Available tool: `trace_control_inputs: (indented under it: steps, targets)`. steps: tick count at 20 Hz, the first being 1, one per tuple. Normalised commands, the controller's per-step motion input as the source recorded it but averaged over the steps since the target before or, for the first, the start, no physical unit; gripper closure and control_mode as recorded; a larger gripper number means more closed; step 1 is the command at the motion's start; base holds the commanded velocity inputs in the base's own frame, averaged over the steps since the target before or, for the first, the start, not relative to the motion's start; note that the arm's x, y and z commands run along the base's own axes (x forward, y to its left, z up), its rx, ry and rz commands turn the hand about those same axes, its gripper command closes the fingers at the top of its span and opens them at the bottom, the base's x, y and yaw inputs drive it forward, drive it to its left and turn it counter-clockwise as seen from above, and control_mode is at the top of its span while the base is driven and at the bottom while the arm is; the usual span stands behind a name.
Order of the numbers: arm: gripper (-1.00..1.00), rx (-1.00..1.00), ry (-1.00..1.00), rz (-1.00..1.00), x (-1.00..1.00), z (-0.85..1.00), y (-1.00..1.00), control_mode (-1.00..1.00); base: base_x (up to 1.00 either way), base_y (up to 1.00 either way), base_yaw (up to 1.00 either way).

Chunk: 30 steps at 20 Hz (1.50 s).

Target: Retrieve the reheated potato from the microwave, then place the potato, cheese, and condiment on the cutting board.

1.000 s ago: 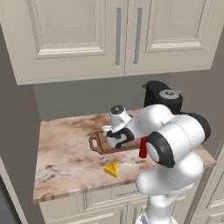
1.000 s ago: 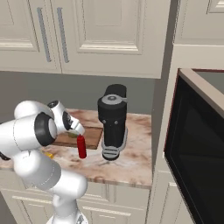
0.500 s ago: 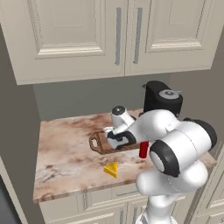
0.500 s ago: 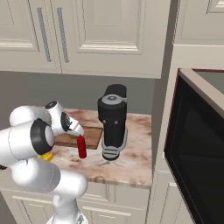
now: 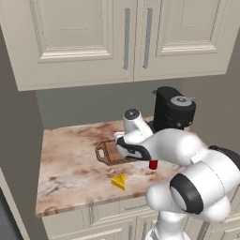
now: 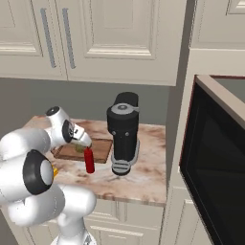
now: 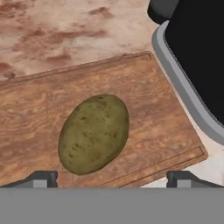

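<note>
The olive-brown potato (image 7: 94,133) lies flat on the wooden cutting board (image 7: 153,100), free of the fingers. My gripper (image 7: 113,178) hovers just above it, open, with a fingertip (image 7: 41,178) on each side of the potato's near end. In the left base view the gripper (image 5: 125,151) hangs over the board (image 5: 106,153). The yellow cheese (image 5: 119,182) wedge rests on the counter in front of the board. The red condiment (image 6: 89,160) bottle stands by the board's near right corner. The microwave (image 6: 215,158) sits at the right with its dark door.
A black coffee machine (image 6: 123,134) stands right beside the board's right end, its grey base (image 7: 183,83) close to the board. Cream wall cabinets (image 5: 126,37) hang above the marble counter (image 5: 65,159). The counter's front edge runs just beyond the cheese.
The jaws have spread a little wider over the potato, which stays on the board. My elbow has swung lower and to the right; the hand has stayed over the board.
</note>
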Motion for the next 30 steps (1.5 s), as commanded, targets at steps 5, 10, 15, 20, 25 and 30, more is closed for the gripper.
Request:
trace_control_inputs:
  steps: [5,10,15,20,25,30]
  targets:
    - [-1.0,0.0,-0.01,0.0,-0.27,0.4,0.04,-1.0,0.0,0.0,0.0]
    - [-1.0,0.0,0.0,0.03,-0.48,0.2,0.22,-1.0,0.0,0.0,0.0]
    - [-1.0,0.0,0.0,0.12,-0.59,0.1,0.45,-1.0,0.0,0.0,0.0]
    - [-1.0,0.02,0.0,0.21,-0.71,0.0,0.43,-1.0,0.0,0.0,0.0]
    - [-1.0,0.07,0.0,0.26,-0.72,0.0,0.22,-1.0,0.0,0.0,0.0]
    - [-1.0,0.07,0.0,0.25,-0.57,0.0,0.01,-1.0,0.0,0.0,0.0]
